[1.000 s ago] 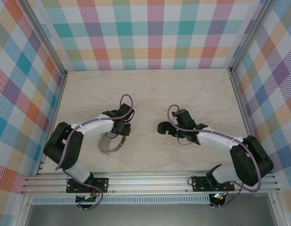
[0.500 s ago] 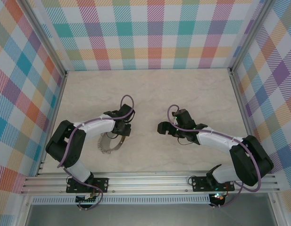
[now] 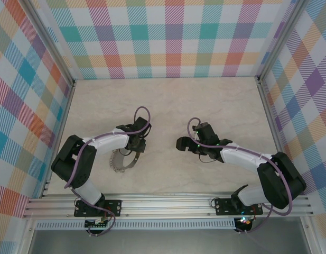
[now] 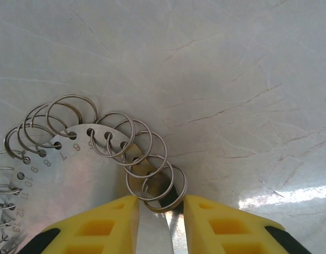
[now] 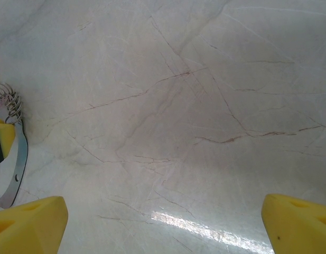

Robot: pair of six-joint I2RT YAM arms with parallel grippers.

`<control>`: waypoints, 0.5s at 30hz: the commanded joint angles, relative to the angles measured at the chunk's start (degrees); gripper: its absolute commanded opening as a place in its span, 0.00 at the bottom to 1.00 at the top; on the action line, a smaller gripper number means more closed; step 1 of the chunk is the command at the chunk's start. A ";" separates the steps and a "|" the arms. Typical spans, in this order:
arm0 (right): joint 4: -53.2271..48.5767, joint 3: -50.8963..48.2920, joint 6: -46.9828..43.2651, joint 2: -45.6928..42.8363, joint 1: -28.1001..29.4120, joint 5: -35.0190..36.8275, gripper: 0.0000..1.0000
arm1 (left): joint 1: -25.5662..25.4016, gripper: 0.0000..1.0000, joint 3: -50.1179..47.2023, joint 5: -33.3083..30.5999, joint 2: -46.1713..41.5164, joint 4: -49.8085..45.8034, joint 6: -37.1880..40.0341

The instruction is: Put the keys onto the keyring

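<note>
Your left gripper [image 4: 160, 203] sits at the bottom centre of its wrist view, yellow fingers [image 4: 110, 225] part open around the flat numbered band of the keyring [image 4: 73, 159] — its small wire loops fan out to the left. Your right gripper [image 5: 163, 209] is spread wide over the marbled table [image 5: 178, 106] — from above, the keyring sits left of centre.

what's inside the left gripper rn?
The keyring, its numbered band plus one split ring, runs between the fingers of the left gripper. The fingers cover the band further back, so pad contact can't be confirmed.
</note>
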 commanded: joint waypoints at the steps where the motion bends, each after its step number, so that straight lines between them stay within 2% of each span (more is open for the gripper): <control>1: 1.68 -0.26 0.11 0.76 0.37 -0.84 0.94 | -0.47 0.28 1.04 -1.66 1.01 -0.42 -0.74; 15: 1.87 -0.41 0.08 0.94 0.36 -0.85 0.94 | -0.47 0.19 2.91 -1.68 1.81 -0.52 -0.47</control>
